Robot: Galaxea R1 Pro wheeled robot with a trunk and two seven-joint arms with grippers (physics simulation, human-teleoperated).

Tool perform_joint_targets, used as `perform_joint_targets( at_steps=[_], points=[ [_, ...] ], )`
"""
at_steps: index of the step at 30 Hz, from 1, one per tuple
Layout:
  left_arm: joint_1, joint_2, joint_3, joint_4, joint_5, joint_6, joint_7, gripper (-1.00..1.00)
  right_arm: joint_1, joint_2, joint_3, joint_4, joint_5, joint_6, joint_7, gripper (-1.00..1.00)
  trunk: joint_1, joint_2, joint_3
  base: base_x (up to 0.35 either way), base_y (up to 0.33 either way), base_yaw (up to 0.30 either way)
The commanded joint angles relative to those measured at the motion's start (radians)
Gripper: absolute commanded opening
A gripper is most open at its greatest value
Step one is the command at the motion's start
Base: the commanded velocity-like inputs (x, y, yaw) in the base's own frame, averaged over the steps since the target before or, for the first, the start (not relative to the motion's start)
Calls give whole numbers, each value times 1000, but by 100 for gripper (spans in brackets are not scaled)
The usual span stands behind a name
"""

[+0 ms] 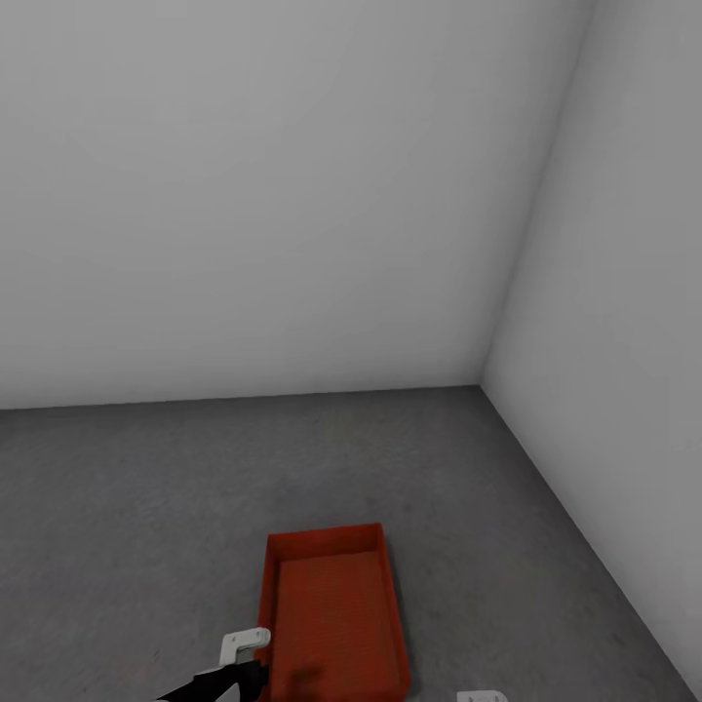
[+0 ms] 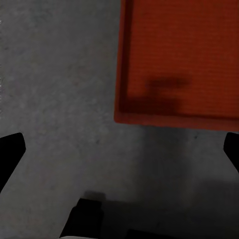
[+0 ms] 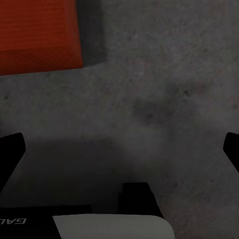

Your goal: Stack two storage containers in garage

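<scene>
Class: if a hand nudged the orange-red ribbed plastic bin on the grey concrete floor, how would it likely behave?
The orange-red ribbed plastic bin is shallow and lies flat on the grey concrete floor, so it would probably slide, not tip or roll. It looks empty, so likely light. Its ribbed walls suggest it stays fairly stiff.

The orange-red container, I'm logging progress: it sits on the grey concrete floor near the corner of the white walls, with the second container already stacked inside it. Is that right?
Not quite. The orange-red container does sit on the grey concrete floor near the corner of the white walls, but nothing is stacked in it: the head view shows its ribbed bottom bare, so it is empty.
</scene>
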Motion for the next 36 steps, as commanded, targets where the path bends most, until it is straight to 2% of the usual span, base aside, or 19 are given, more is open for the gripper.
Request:
perform_joint_targets(
  at_steps=[1,6,17,36],
  points=[
    [0,0,0,0,7,2,3,100,-1,1,8,3,-9,-5,-1,100,0,0,-1,0,0,0],
    [4,2,0,0,7,2,3,100,-1,1,8,3,-9,-5,-1,100,0,0,-1,-17,0,0],
    [10,3,0,-1,7,1,3,100,-1,1,8,3,-9,-5,-1,100,0,0,-1,-244,0,0],
    [10,3,0,-1,7,0,3,100,-1,1,8,3,-9,-5,-1,100,0,0,-1,-13,0,0]
  ],
)
